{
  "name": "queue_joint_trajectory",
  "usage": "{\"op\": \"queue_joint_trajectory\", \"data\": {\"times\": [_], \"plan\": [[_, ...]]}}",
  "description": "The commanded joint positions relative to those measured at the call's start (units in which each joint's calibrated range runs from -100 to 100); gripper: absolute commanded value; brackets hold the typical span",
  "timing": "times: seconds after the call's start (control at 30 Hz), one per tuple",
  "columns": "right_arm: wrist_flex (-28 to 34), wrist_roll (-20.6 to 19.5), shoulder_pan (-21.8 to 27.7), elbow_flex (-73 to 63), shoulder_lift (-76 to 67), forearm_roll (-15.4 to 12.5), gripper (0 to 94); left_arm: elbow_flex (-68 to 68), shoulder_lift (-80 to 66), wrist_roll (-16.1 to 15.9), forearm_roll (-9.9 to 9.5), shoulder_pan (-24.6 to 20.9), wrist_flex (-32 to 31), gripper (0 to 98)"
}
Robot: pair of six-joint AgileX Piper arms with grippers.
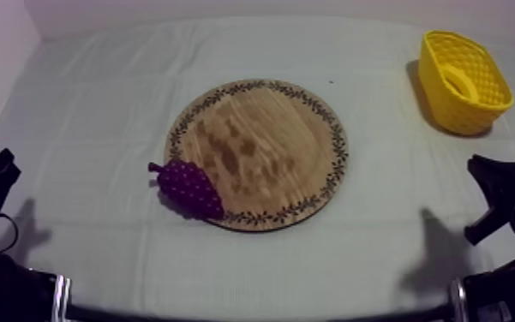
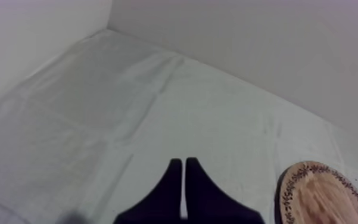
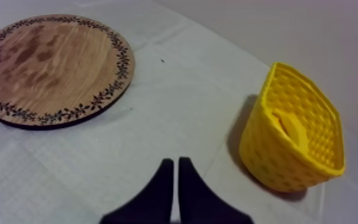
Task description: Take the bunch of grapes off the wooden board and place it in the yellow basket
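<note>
Grapes: the bunch of grapes (image 1: 189, 187) lies at the edge of the wooden board (image 1: 269, 128) nearest the left arm, partly over the rim onto the cloth (image 1: 98, 111).
Basket: the yellow basket (image 1: 475, 103) sits at the far right, well apart from the board and upright. A pale yellow object (image 1: 459, 81) lies inside, kind unclear.
Left arm: the left gripper (image 2: 183, 162) has its fingers pressed together on nothing, low over bare cloth beside the board.
Right arm: the right gripper (image 3: 176, 162) is likewise closed and empty, facing the gap between board and basket.
Stage: pick-up not yet begun.
Recommended: part the fingers first and descend from above. Close across the body of the bunch rather than the stem, clear of the rim. Release only over the basket's mouth.
</note>
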Motion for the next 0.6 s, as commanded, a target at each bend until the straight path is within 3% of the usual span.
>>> {"op": "queue_joint_trajectory", "data": {"times": [0.0,0.1,0.33,0.57], "plan": [[-2.0,-0.1,-0.4,-1.2,2.9,0.5,0.3,0.0,0.0,0.0,0.01,0.0,0.0,0.0],[-3.0,-0.7,-1.1,-6.0,8.2,0.0,0.2,0.0,0.0,0.0,0.01,0.0,0.0,0.0],[-0.1,-1.0,-2.4,-25.8,24.2,-5.2,0.2,0.0,0.0,0.0,0.01,0.0,0.0,0.0],[7.2,-4.4,-6.1,-46.8,40.1,-6.4,0.2,0.0,0.0,0.0,0.01,0.0,0.0,0.0]]}}
